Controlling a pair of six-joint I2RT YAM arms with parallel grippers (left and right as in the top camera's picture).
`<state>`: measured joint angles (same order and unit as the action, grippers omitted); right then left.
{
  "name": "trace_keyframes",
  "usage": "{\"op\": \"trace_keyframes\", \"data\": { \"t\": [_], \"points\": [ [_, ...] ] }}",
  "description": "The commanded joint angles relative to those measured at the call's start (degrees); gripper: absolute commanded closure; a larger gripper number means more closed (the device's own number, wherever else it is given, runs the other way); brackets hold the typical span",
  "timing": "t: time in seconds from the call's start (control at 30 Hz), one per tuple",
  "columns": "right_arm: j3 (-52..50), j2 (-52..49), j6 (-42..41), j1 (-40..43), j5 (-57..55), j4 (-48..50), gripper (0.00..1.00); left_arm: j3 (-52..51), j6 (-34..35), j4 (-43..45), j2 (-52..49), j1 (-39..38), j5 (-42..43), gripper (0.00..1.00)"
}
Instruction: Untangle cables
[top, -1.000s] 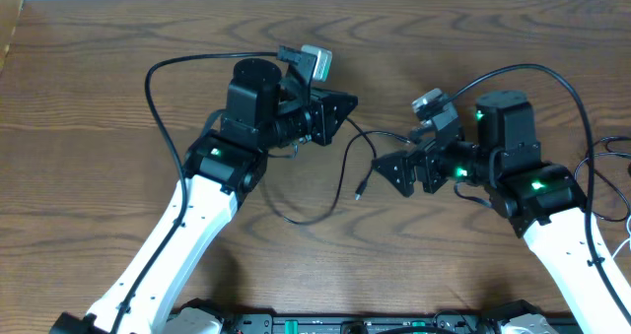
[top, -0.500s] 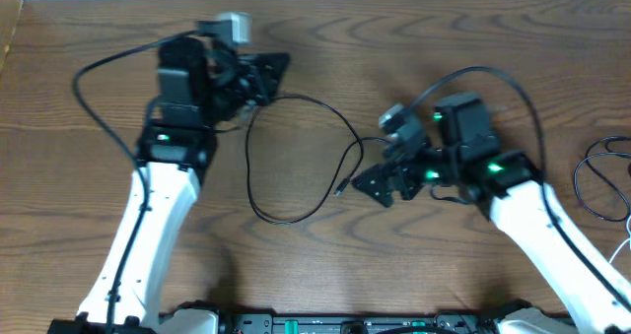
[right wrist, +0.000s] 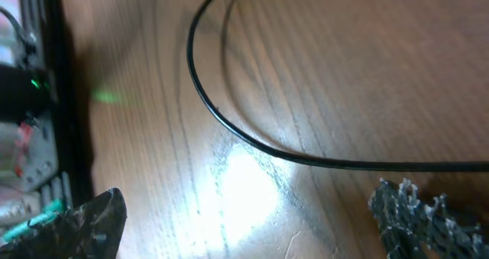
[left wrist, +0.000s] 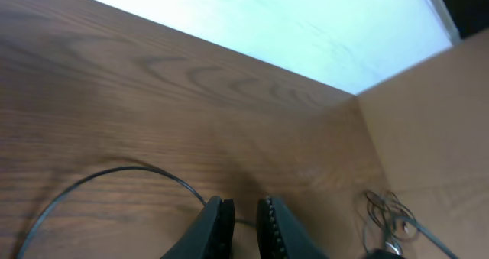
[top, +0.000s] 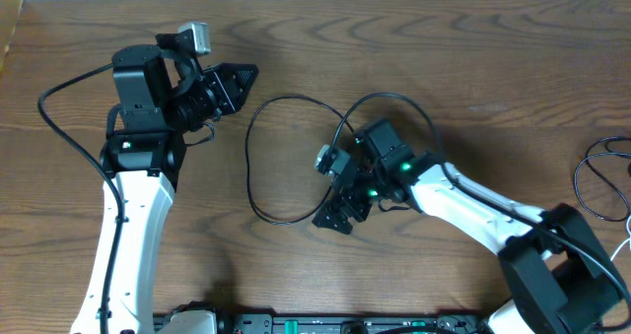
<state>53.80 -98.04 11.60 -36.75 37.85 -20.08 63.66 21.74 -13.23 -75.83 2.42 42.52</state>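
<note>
A thin black cable [top: 296, 99] lies in a wide loop on the wooden table [top: 473, 68]. My left gripper [top: 250, 75] hangs above the table, up and left of the loop and apart from it. In the left wrist view its jaws [left wrist: 246, 225] stand a narrow slit apart with nothing pinched, and the cable [left wrist: 114, 171] arcs across the table beyond them. My right gripper [top: 340, 212] sits at the loop's right side, wide open and empty. In the right wrist view [right wrist: 248, 213] the cable [right wrist: 344, 165] runs across just ahead of the fingers. More cables [top: 606, 171] are bunched at the right edge.
A black equipment rail [top: 355, 324] lines the table's front edge and also shows as the rail [right wrist: 38, 98] in the right wrist view. The left arm's thick black wire [top: 54, 102] arcs out to the left. The bunched cables [left wrist: 390, 217] lie near a tan panel [left wrist: 435, 121].
The left arm has swung left, away from the loop. The right arm has reached far left across the table to the loop. The cable's loop has shifted a little left. Neither gripper's jaws have changed.
</note>
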Motion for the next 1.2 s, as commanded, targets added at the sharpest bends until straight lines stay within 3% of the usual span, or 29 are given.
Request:
{"op": "trace_keyframes", "data": {
  "t": [0.0,0.37,0.67,1.03,1.17],
  "points": [
    [-0.3,-1.6,7.7,-1.2,0.1,-0.1,0.01,1.5,-1.7,-0.5,1.2,0.1,4.1,0.83],
    [0.4,-2.8,11.1,-2.5,-0.6,1.1,0.01,1.5,-3.9,-2.6,1.3,0.1,8.1,0.83],
    [12.5,-8.8,5.8,-4.5,-6.9,-0.7,0.01,1.5,-4.1,-3.1,1.3,0.2,7.6,0.84],
    [16.9,-12.6,6.5,-7.4,-5.7,-4.4,0.01,1.5,-3.5,-8.6,1.3,2.3,-11.5,0.83],
    [16.9,-12.6,7.3,-9.2,-5.8,-5.0,0.01,1.5,-3.5,-9.8,1.4,5.1,-13.6,0.83]
  ]
}}
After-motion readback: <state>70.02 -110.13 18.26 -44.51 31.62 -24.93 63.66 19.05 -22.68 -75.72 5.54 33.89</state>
